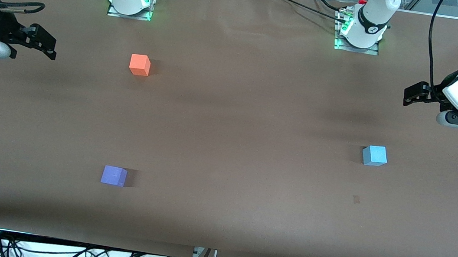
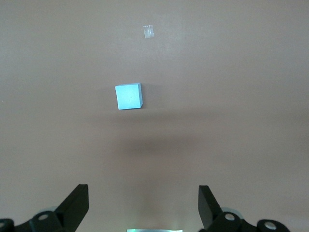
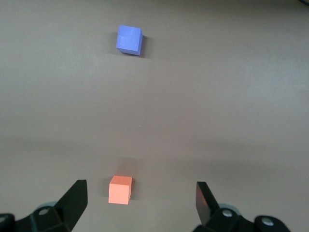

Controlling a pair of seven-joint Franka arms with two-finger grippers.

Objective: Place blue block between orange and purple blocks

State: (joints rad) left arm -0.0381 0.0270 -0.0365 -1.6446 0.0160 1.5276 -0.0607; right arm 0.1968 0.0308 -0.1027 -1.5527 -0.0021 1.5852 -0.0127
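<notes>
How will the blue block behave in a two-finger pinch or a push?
The blue block is a flat-faced cube resting flat on the table, so it probably slides rather than rolls. Its matte faces likely grip well. It looks light and stiff, though that's uncertain.

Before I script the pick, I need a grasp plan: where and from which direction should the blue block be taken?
Probably from straight above, closing on two opposite vertical faces. The blue block lies flat and alone on the table, with free space all round. The left pincer, open and empty, hangs above the table at that end; the right pincer waits open.
</notes>
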